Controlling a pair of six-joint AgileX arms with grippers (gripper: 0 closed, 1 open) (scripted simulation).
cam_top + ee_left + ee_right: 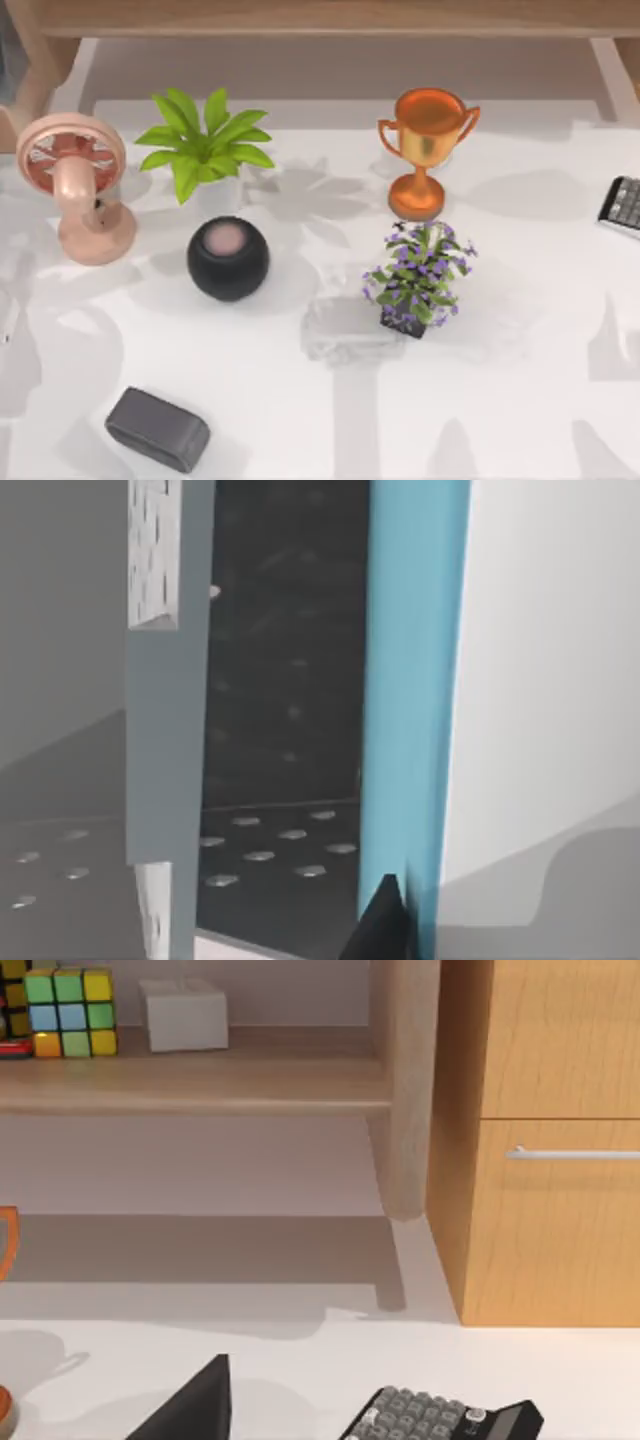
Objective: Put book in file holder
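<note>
Left claw (385, 920) | black tip against blue book (415, 680) (grip state: cannot tell) | perforated file holder (270, 730) beside.

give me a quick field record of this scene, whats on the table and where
back left: pink desk fan
back, left of centre: green leafy plant
centre left: black round speaker
back, right of centre: orange trophy cup
centre: purple flowering plant in a dark pot
front left: dark grey rounded box
right edge: dark keypad calculator
left wrist view: blue-spined book beside a dark perforated file holder
</note>
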